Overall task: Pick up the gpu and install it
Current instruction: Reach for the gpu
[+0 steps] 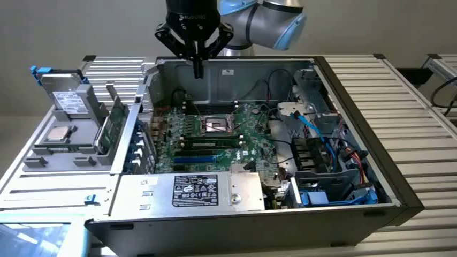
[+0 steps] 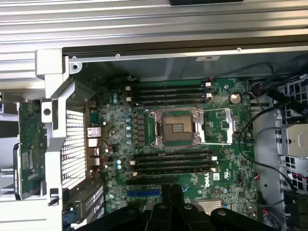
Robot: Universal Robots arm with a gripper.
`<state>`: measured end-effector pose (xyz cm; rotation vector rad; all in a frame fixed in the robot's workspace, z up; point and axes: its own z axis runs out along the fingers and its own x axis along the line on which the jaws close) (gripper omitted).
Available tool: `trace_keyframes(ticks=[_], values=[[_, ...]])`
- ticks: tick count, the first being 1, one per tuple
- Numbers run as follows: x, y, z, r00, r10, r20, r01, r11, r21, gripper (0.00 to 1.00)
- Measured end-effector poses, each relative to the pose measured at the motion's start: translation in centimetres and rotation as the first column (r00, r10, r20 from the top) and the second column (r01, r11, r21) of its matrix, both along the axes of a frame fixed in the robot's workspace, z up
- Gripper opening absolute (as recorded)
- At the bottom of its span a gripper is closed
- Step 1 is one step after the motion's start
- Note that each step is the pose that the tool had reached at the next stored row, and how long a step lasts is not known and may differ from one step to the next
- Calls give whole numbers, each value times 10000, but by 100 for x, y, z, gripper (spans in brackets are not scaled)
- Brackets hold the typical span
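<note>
While my gripper (image 1: pixel 198 70) hangs over the back wall of the open computer case (image 1: pixel 250 85), its two fingers are pressed together with nothing between them, above the motherboard (image 1: pixel 214 142) near the empty processor socket (image 1: pixel 216 126). The gpu (image 1: pixel 114 126) stands on edge in the grey holder tray (image 1: pixel 43 160) beside the case, on the exterior view's left, well apart from my gripper.

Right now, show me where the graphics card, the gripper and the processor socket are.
graphics card (image 2: pixel 31 144): wrist view, middle of its green board face.
gripper (image 1: pixel 198 74): exterior view, midway between its fingertips.
processor socket (image 2: pixel 177 127): wrist view, centre of the socket's inner square.
</note>
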<state>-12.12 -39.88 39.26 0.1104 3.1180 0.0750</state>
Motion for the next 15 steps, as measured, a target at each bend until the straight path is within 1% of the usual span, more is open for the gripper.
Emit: trace_keyframes(ticks=[6, 9, 11, 15], values=[[-4, 0, 0, 10000, -1, 0, 1, 10000, -1, 12], [-37, 0, 1, 10000, 0, -1, 0, 10000, -1, 12], [-99, 0, 1, 10000, 0, -1, 0, 10000, 1, 12], [-278, 2, 0, 10000, 0, -2, 0, 10000, 4, 12]])
